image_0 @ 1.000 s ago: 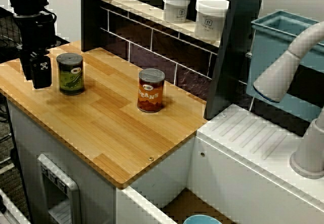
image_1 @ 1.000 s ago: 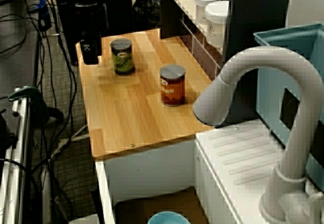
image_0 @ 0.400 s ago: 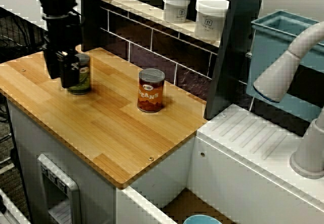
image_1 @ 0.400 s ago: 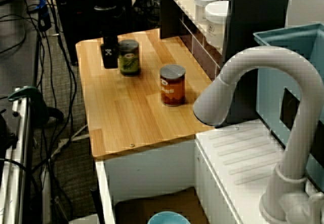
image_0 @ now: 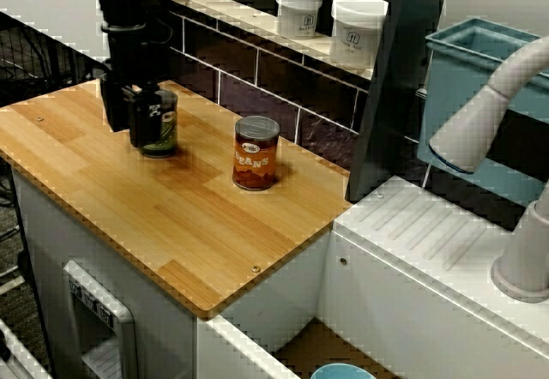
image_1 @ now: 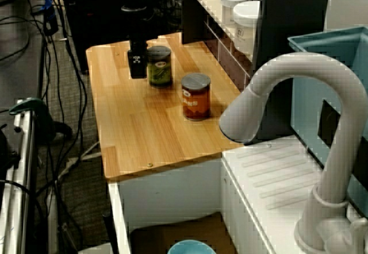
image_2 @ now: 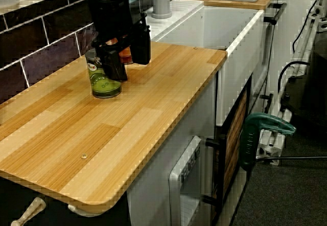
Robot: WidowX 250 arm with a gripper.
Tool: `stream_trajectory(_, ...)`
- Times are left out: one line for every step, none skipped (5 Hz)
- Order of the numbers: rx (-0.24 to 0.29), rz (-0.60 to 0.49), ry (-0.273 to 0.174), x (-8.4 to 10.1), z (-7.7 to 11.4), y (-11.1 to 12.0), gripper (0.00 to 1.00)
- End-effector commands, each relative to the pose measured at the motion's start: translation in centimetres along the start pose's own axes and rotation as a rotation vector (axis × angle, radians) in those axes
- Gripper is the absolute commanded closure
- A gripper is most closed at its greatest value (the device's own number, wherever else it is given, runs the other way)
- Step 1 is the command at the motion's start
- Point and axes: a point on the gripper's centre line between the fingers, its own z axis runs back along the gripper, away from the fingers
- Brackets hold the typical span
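The pincer (image_0: pixel 130 127) stands released, with nothing between its fingers. One finger is set against the green can (image_0: pixel 163 122), which stands at its 3 o'clock on the wooden counter (image_0: pixel 171 225). A sideways push is judged in hand; care is called for, since the bean can (image_0: pixel 256 153) stands near at 4 o'clock.

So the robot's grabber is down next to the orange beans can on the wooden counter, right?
Not quite. The gripper is down next to the green can, not the orange beans can. The beans can stands apart, on its own, further along the wooden counter. The view from above shows this best.
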Motion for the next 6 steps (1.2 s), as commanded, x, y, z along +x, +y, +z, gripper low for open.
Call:
stream_trajectory(0.004,-0.008,-0.027,0.3,1.8,0.3,0.00)
stream_trajectory(-0.004,-0.028,-0.027,-0.4,2.1,0.0,0.00)
stream_trajectory(0.002,-0.042,-0.030,-0.9,2.1,-0.5,0.00)
stream_trajectory(-0.006,-0.059,0.000,-0.8,1.4,-0.4,0.00)
stream_trajectory(-0.041,-0.137,0.025,-0.6,0.9,-0.5,0.00)
stream_trajectory(-0.041,-0.201,0.042,-0.4,0.9,-1.3,0.00)
